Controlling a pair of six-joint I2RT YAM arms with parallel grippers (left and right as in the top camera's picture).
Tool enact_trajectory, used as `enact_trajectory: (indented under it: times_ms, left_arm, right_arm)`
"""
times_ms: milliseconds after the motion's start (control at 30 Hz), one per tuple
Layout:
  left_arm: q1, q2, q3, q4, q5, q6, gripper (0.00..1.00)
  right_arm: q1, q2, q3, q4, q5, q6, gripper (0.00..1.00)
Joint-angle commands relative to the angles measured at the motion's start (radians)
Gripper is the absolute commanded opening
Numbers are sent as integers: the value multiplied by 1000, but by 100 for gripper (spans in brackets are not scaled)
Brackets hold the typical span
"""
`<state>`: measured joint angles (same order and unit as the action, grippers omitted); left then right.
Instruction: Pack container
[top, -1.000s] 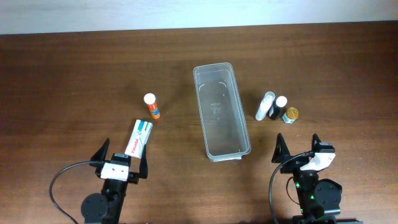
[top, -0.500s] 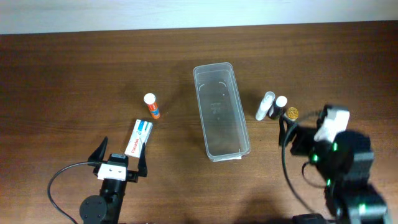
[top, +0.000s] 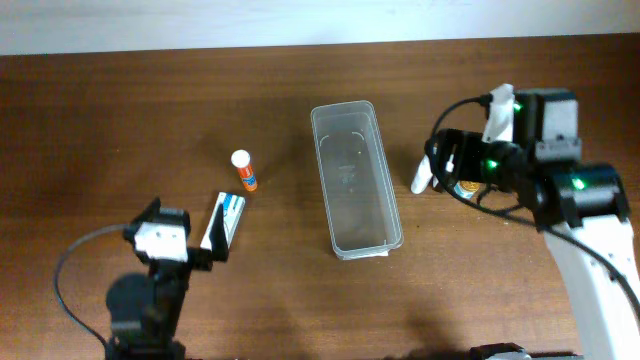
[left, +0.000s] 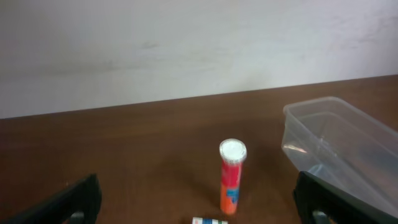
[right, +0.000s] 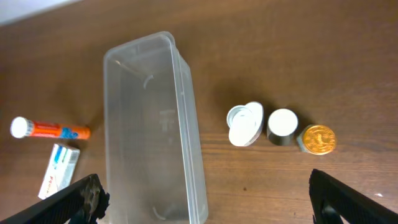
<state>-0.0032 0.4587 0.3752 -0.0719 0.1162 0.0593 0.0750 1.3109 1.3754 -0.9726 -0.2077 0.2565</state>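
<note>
**Fingers wide on both arms, container (top: 355, 180) mid-table**

Overhead: find the container lying lengthwise, near to far, at the centre of the table (top: 120, 100). Left of it, an orange tube (top: 243, 170) and, nearer, a white box (top: 228, 218). Right of it, a white bottle (top: 424, 172), partly under the right arm (top: 560, 185).

Left wrist: left gripper (left: 199, 202) spread wide, holding nothing. Orange tube upright ahead, container at far right.

Right wrist: right gripper (right: 208, 196) spread wide, holding nothing, looking down on the container. To its right, in a row, the white bottle, a dark bottle (right: 282, 126) and a gold-lidded jar (right: 318, 139).
</note>
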Motion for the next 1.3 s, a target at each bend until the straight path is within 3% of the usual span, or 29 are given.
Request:
enact_trajectory:
  times_ms: [0, 233, 333, 767, 1267]
  left_arm:
    - [5, 194, 142, -7, -8, -5, 99]
    - [5, 607, 422, -75, 23, 2, 99]
    - [4, 681, 452, -82, 23, 2, 99]
    - [4, 805, 452, -140, 22, 2, 99]
    - [4, 824, 452, -234, 22, 2, 99]
  right_arm:
    - [34, 80, 28, -9, 50, -6, 98]
    - [63, 225, 29, -14, 172, 77, 99]
    - [79, 253, 29, -1, 202, 99, 96]
    - [174, 369, 29, 68, 354, 350, 92]
    - [174, 409, 28, 117, 369, 433, 82]
